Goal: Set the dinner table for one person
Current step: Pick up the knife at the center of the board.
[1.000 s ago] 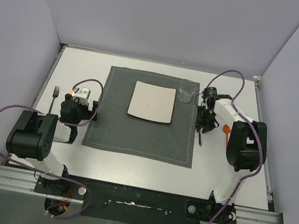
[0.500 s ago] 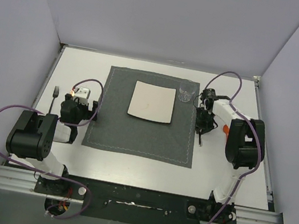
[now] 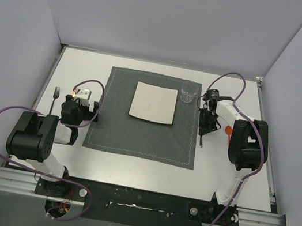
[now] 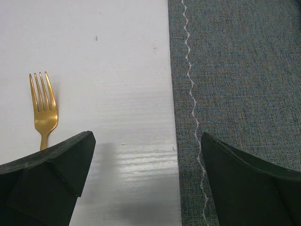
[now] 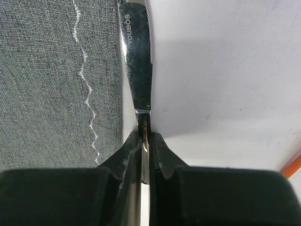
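Over the dinner table (image 5: 225,70) beside the placemat (image 5: 47,70), the right gripper (image 5: 144,141) pinches a knife (image 5: 138,61)

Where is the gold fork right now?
In the top view, the gold fork lies on the dinner table's left side, left of the grey placemat and the open left gripper.

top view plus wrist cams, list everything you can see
table: 1, white, under everything
placemat: 1, dark grey, mid table
plate: 1, white, on placemat's far half
glass: 1, clear, placemat's far right corner
fork: 1, gold, on table left of placemat
knife: 1, steel, along placemat's right edge
orange item: 1, orange, right of knife, mostly hidden
left gripper: 1, black, open over placemat's left edge
right gripper: 1, black, shut on knife
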